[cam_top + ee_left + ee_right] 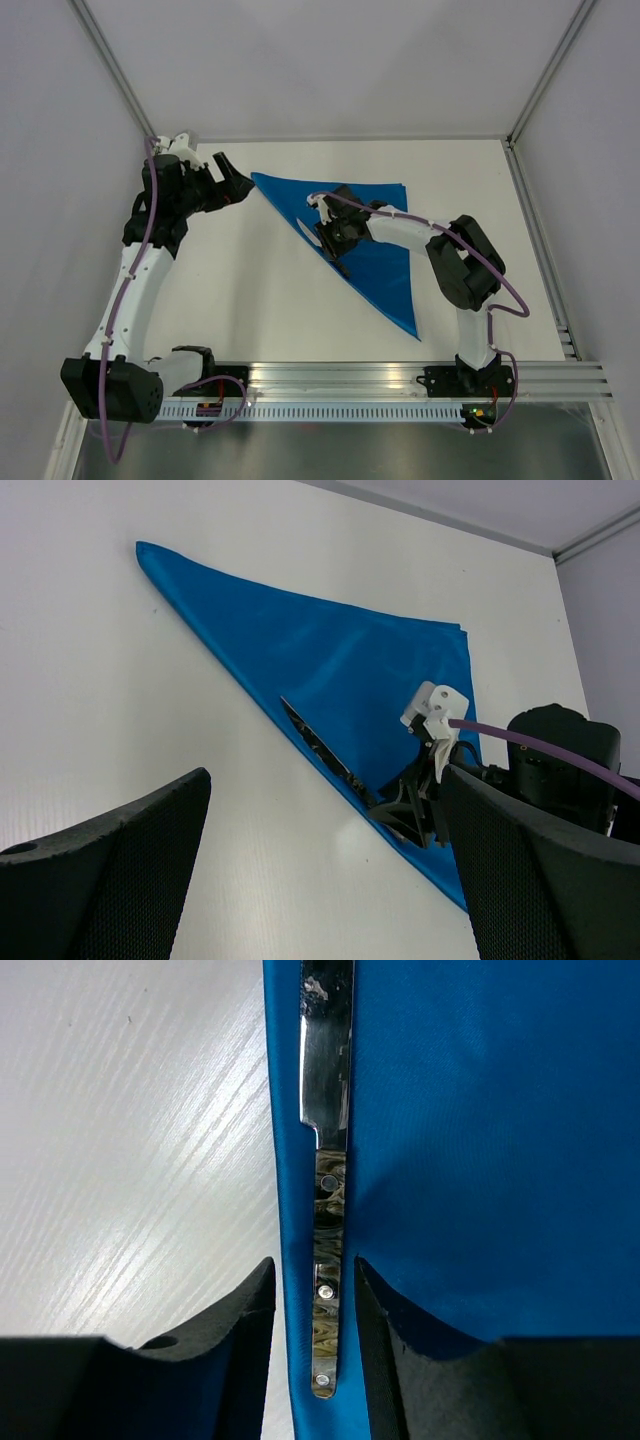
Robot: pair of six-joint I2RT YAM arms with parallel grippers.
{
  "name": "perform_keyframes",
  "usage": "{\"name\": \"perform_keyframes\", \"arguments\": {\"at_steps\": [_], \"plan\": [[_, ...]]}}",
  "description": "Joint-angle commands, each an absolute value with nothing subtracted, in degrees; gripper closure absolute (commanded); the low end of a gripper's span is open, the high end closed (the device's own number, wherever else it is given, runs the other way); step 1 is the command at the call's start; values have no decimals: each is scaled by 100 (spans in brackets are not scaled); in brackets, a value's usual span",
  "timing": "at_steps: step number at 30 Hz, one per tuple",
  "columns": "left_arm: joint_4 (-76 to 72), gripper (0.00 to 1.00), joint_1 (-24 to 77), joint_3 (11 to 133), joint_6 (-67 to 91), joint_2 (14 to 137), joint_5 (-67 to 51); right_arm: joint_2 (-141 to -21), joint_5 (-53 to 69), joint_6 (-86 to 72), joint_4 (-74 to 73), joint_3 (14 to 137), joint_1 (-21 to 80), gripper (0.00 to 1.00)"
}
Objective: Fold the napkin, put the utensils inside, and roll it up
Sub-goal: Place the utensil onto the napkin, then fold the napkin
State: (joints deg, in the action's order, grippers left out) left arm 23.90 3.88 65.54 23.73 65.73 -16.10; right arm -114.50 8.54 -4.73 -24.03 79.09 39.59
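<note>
Napkin (385, 272) is folded to a triangle, knife (326, 1180) lies along its fold, left jaws and right jaws stand apart; rolling is not yet done.

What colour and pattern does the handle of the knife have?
The knife handle is dark brown, mottled with lighter tan swirls; clearest in the right wrist view.

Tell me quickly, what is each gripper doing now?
Left gripper: open, empty.
Right gripper: open, jaws straddling the handle of the knife, not clamped.
</note>
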Motion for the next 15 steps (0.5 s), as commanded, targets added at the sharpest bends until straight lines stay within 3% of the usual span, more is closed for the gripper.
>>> {"name": "perform_keyframes", "arguments": {"at_steps": [1,4,8,15], "plan": [[2250,0,396,6864,2233,6583,-1836,-11102,932,-527,-2794,8331,3938,57],[2189,0,833,6969,2013,6723,-1584,-10821,1002,-466,-3013,8673,3675,55],[1996,0,2344,7067,1468,6952,-301,-10574,1658,-466,-3304,9122,2446,55],[345,0,4453,5830,529,6978,1062,-10012,2811,-553,-3341,9072,152,54]]}}
